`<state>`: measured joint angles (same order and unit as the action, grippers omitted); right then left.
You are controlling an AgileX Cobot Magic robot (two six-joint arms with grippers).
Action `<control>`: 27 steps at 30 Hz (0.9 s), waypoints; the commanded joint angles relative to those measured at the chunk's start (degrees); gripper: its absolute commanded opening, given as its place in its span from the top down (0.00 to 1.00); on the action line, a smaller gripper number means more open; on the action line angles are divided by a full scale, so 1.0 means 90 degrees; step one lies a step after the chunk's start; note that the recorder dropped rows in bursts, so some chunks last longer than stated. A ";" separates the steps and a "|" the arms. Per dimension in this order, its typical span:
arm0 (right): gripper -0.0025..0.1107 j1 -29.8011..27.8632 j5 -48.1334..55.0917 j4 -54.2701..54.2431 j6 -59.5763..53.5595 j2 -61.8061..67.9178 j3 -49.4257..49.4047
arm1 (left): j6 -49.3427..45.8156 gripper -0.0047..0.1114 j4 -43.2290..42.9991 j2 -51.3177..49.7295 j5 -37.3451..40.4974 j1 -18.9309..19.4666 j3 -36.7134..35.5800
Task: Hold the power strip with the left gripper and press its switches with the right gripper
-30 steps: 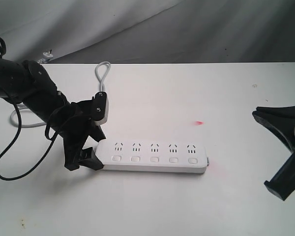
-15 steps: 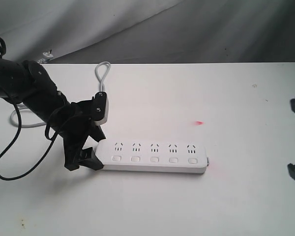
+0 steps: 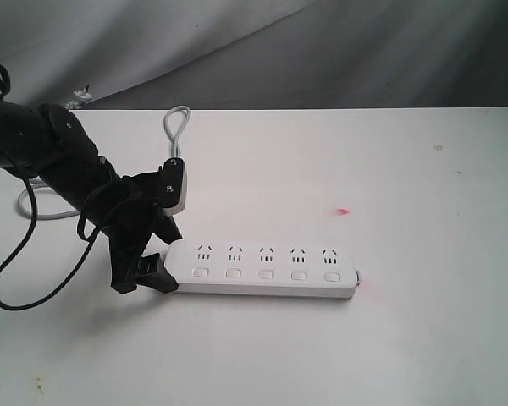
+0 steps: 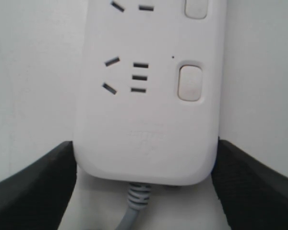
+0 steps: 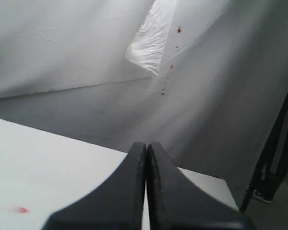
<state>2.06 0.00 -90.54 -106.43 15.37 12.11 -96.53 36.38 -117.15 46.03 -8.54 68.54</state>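
The white power strip [image 3: 262, 269] lies flat on the white table, its row of square switches [image 3: 266, 274] along the near side. My left gripper [image 3: 171, 260] straddles the strip's left, cord end, with one black finger against each long side, shut on it. In the left wrist view the power strip [image 4: 149, 120] fills the span between the fingers [image 4: 33, 187], and one switch [image 4: 189, 82] shows beside a socket group. My right gripper [image 5: 146, 143] is outside the exterior view. It is shut on nothing and hangs high off to the right.
The strip's grey cord [image 3: 176, 118] loops behind the left arm toward the back of the table. A small red light spot [image 3: 345, 211] lies on the table behind the strip. A grey cloth backdrop [image 3: 322, 51] hangs behind the table.
The right gripper has withdrawn to the right and left the exterior view. The left gripper and the power strip have not moved.
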 commanded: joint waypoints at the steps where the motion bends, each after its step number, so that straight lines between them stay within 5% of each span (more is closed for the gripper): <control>1: 0.98 -0.0228 0.0150 -0.0042 0.0034 -0.0096 -0.0046 | 0.0009 0.36 0.0032 0.0020 0.0027 -0.0005 -0.0001; 21: 0.98 -0.0228 -0.0124 -0.1031 -0.0102 -0.0096 -0.0046 | 0.0009 0.36 0.0032 0.0020 0.0027 -0.0005 -0.0001; 23: 0.98 -0.0228 -0.0320 0.0352 0.0684 -0.0096 -0.0046 | 0.0009 0.36 0.0032 0.0020 0.0027 -0.0005 -0.0001; 27: 0.98 -0.0228 -0.0329 0.4021 0.4905 -0.0096 -0.0046 | 0.0009 0.36 0.0032 0.0020 0.0027 -0.0005 -0.0001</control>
<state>0.37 -3.20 -75.61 -84.98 14.84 12.11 -96.53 36.38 -117.15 46.03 -8.54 68.54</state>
